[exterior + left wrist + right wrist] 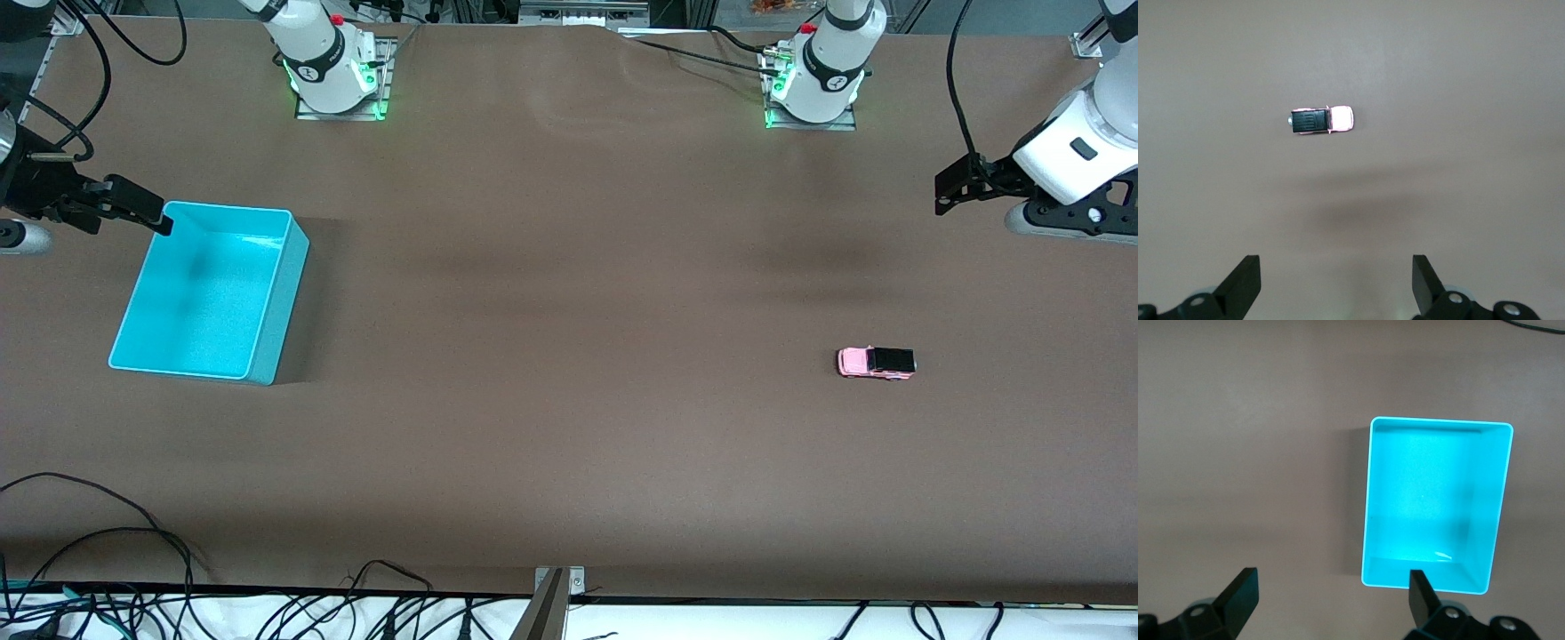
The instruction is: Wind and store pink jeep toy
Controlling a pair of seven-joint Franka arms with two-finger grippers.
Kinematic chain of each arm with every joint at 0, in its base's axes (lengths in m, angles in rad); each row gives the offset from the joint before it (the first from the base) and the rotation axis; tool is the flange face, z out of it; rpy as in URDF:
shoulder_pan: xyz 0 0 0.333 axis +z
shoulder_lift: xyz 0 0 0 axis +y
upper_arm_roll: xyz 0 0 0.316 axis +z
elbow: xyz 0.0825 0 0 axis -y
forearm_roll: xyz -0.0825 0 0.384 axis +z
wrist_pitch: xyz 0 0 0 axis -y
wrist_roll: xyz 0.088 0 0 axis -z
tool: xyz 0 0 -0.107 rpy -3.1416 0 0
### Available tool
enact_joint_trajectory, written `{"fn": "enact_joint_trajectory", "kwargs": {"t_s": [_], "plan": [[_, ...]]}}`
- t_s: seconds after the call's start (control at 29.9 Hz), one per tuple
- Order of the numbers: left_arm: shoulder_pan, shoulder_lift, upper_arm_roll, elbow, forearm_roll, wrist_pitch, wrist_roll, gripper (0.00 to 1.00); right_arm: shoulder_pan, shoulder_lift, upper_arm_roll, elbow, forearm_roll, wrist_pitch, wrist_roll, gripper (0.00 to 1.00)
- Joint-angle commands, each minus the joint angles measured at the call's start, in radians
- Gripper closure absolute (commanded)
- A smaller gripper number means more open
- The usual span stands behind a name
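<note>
The pink jeep toy (876, 363), light pink with a black rear top, stands on the brown table toward the left arm's end. It also shows in the left wrist view (1321, 120). My left gripper (946, 190) hangs open and empty in the air over the table near that end, apart from the jeep (1336, 281). The turquoise bin (200, 293) stands empty toward the right arm's end. My right gripper (126, 215) hangs open and empty over the table beside the bin's corner (1331, 597), and the bin (1431, 493) shows in the right wrist view.
Both arm bases (333, 67) (818, 76) stand at the table's edge farthest from the front camera. Loose black cables (107, 569) lie along the edge nearest that camera. A metal bracket (556, 587) sits at the middle of that edge.
</note>
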Motion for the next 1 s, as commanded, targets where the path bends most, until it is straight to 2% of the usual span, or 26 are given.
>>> {"fn": "enact_joint_trajectory", "kwargs": {"t_s": [0.0, 0.47, 0.63, 0.83, 0.97], "plan": [[0.008, -0.009, 0.000, 0.032, 0.003, -0.011, 0.017, 0.00, 0.000, 0.002, -0.001, 0.012, -0.017, -0.015, -0.004, 0.00], [0.023, 0.014, 0.003, 0.032, -0.032, -0.017, 0.027, 0.00, 0.000, 0.002, -0.001, 0.012, -0.017, -0.015, -0.004, 0.00], [0.025, 0.054, 0.003, 0.032, -0.031, -0.017, 0.034, 0.00, 0.000, 0.002, -0.001, 0.012, -0.017, -0.015, -0.006, 0.00], [0.030, 0.108, 0.005, 0.034, -0.025, -0.008, 0.242, 0.00, 0.000, 0.002, -0.001, 0.014, -0.017, -0.015, -0.007, 0.00], [0.077, 0.163, 0.004, 0.066, -0.020, 0.013, 0.402, 0.00, 0.000, 0.002, -0.001, 0.014, -0.017, -0.015, -0.009, 0.00]]}}
